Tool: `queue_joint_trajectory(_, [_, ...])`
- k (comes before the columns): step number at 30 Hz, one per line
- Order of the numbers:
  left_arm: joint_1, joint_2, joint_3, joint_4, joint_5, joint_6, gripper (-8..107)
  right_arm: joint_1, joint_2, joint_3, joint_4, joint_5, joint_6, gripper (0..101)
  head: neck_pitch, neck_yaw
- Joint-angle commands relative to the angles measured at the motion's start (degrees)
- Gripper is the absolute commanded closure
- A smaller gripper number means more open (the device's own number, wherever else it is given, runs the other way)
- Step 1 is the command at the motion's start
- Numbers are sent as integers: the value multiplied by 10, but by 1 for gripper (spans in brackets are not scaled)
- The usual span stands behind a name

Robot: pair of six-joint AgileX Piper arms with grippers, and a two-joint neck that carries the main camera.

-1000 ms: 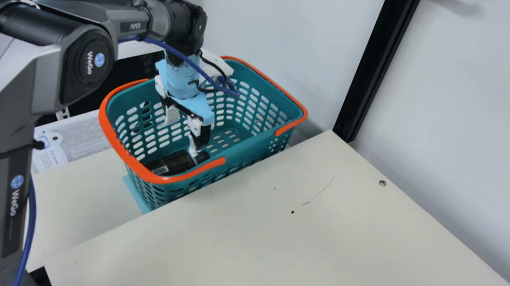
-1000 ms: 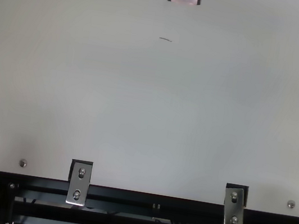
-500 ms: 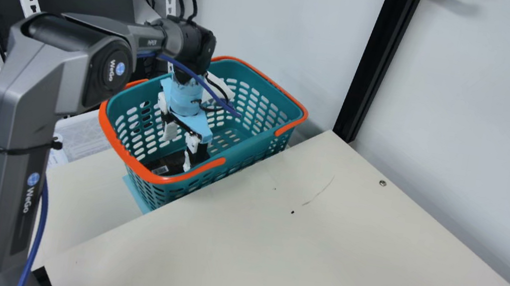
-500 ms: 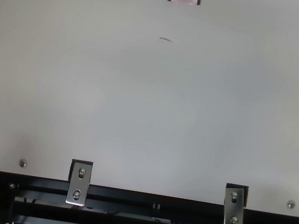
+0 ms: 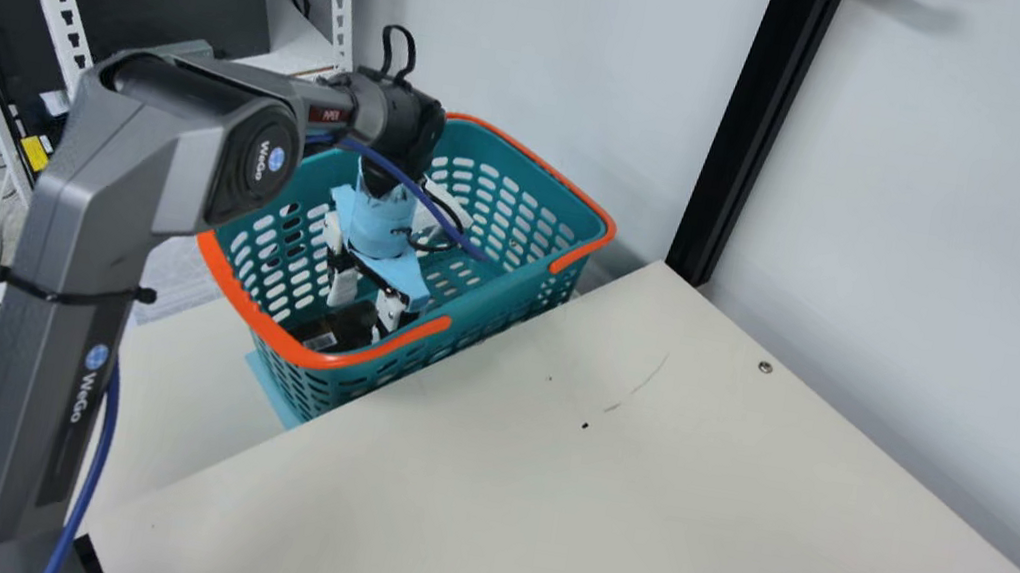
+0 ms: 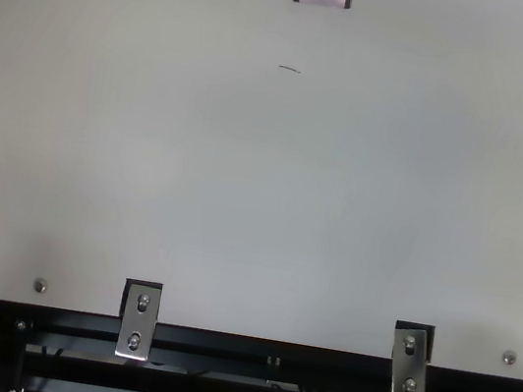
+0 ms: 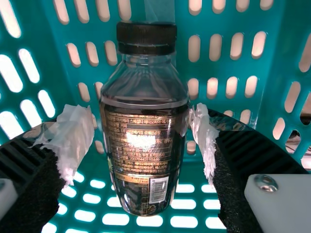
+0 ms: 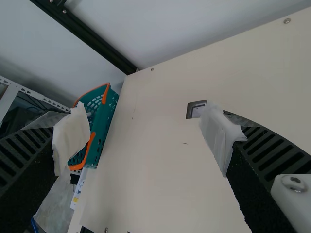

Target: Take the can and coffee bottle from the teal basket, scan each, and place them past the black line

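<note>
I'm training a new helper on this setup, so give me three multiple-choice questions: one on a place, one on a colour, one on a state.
1. Where is the coffee bottle?
A) On the cream table
B) In the teal basket
C) On the floor

2. What colour are the basket's handles?
A) White
B) Black
C) Orange

3. How is the right gripper?
A) Open
B) Shut on the bottle
C) Shut on nothing

Key:
1 B: the left wrist view shows the bottle within slotted teal walls.
2 C: orange runs along the basket's rim in the main view.
3 A: its jaws stand wide apart in the right wrist view.
</note>
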Motion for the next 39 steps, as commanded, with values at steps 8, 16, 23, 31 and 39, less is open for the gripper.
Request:
queue_joint_trajectory(8, [9,28,-9,-6,-7,-13,9,0,0,0,0,0,0,0,-15,10])
queue_joint_trajectory(16, [14,26,-11,-27,-37,-31,89,0,0,0,0,0,0,0,-15,10])
queue_joint_trajectory(23, [10,-55,5,-52,-93,-46,89,0,0,0,0,0,0,0,-15,10])
queue_joint_trajectory(31, [4,-177,1,-126,-115,-45,89,0,0,0,0,0,0,0,-15,10])
queue_joint_trajectory(39, [-8,-266,-35,-206,-93,-85,89,0,0,0,0,0,0,0,-15,10])
